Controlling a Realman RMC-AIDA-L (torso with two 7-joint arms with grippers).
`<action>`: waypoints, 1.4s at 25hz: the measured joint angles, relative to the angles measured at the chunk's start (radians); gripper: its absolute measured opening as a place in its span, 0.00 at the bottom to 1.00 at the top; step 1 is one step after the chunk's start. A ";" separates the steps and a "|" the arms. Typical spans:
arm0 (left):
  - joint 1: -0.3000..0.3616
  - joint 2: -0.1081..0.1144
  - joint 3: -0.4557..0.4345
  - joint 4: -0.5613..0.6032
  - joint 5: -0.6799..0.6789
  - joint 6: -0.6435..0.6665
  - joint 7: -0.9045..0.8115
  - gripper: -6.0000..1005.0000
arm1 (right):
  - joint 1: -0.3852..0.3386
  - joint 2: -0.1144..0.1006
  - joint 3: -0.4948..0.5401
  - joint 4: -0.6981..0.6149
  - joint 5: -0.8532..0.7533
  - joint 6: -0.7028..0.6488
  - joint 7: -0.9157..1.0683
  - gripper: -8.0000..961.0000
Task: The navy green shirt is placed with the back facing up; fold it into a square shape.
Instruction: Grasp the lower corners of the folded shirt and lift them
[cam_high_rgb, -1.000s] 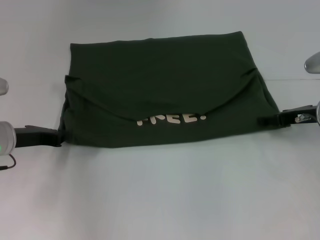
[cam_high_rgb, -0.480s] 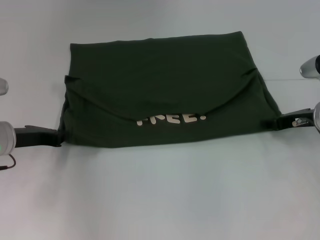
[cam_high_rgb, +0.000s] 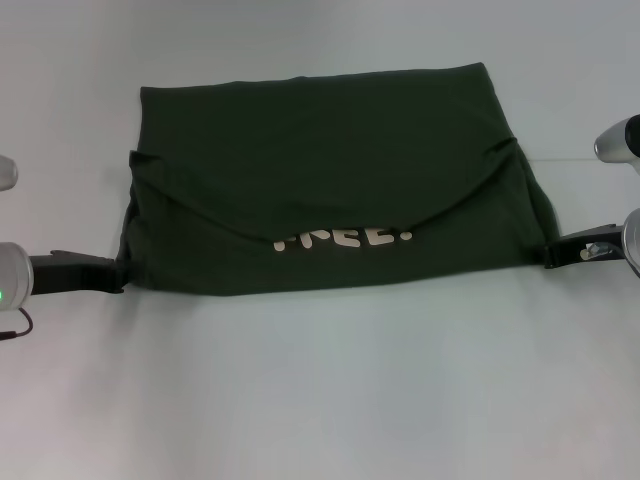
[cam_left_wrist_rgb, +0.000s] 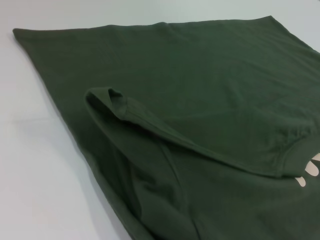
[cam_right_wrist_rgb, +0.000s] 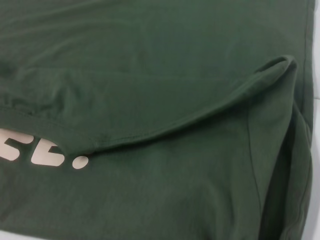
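The navy green shirt (cam_high_rgb: 320, 170) lies on the table as a wide folded rectangle. Its far layer is folded toward me, and the curved hem partly covers cream lettering (cam_high_rgb: 345, 238). My left gripper (cam_high_rgb: 118, 275) sits low at the shirt's near left corner, touching the cloth. At the near right corner my right gripper (cam_high_rgb: 552, 258) is just at the cloth's edge. The left wrist view shows the shirt (cam_left_wrist_rgb: 200, 100) with a folded sleeve ridge. The right wrist view shows the shirt (cam_right_wrist_rgb: 150, 75), the hem and the lettering (cam_right_wrist_rgb: 45, 152).
The shirt rests on a pale grey table (cam_high_rgb: 320, 400), with bare surface in front of it and behind it. Part of the right arm's silver housing (cam_high_rgb: 620, 140) shows at the right edge.
My right gripper has partly closed at the shirt's near right corner. The corner has settled inward a little. The left arm has not moved.
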 joint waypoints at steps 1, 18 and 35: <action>0.000 0.000 0.000 0.000 0.000 0.000 0.000 0.01 | 0.000 0.000 -0.001 0.000 0.000 0.001 0.001 0.42; 0.002 -0.002 0.000 0.000 0.000 0.003 0.000 0.01 | -0.009 -0.002 -0.001 -0.008 0.000 -0.016 0.003 0.05; 0.001 0.010 -0.012 0.013 0.000 0.087 -0.008 0.01 | -0.049 -0.026 0.006 -0.132 0.000 -0.209 0.051 0.04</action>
